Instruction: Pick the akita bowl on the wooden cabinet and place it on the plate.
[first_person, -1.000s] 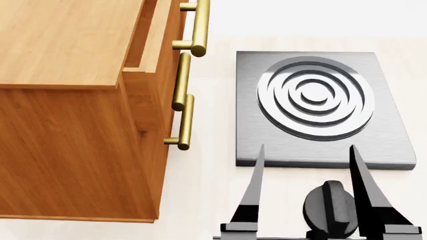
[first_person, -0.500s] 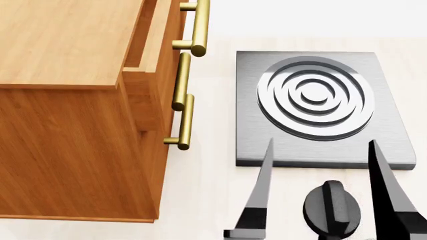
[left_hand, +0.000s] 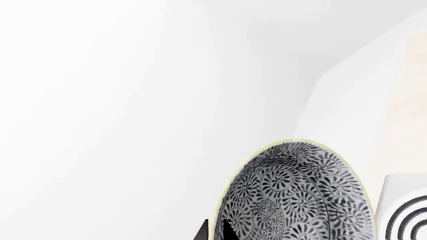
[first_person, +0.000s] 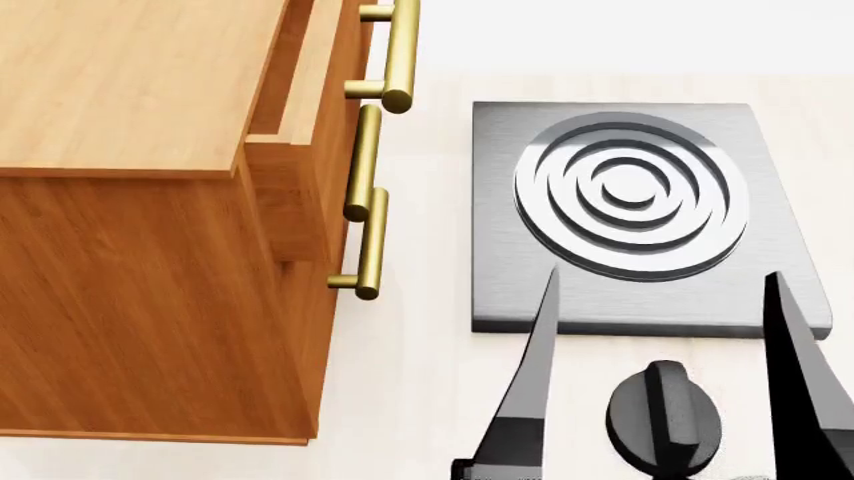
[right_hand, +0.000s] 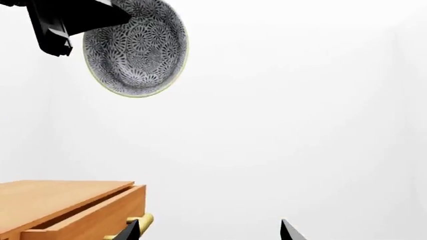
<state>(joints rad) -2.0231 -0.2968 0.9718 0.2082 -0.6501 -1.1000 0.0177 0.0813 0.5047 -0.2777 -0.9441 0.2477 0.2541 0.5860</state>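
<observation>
The akita bowl (left_hand: 293, 195), grey with a dark swirl pattern and a pale rim, hangs in the air tilted on its side. My left gripper (left_hand: 215, 230) is shut on its rim. From the right wrist view the bowl (right_hand: 137, 47) and left gripper (right_hand: 100, 15) are high above the wooden cabinet (right_hand: 53, 200). The head view shows the cabinet (first_person: 134, 250) at the left but not the bowl. My right gripper (first_person: 662, 273) stands open and empty over the front edge of the stove. The plate is out of view.
A dark square stove plate (first_person: 507, 280) with grey burner rings lies right of the cabinet, a black knob (first_person: 663, 415) in front of it. The cabinet's top drawer (first_person: 300, 70) stands slightly open, and its brass handles (first_person: 367, 240) stick out toward the stove.
In the head view the right gripper's fingers have moved farther forward and to the right over the stove's front edge, and the gap between them looks wider.
</observation>
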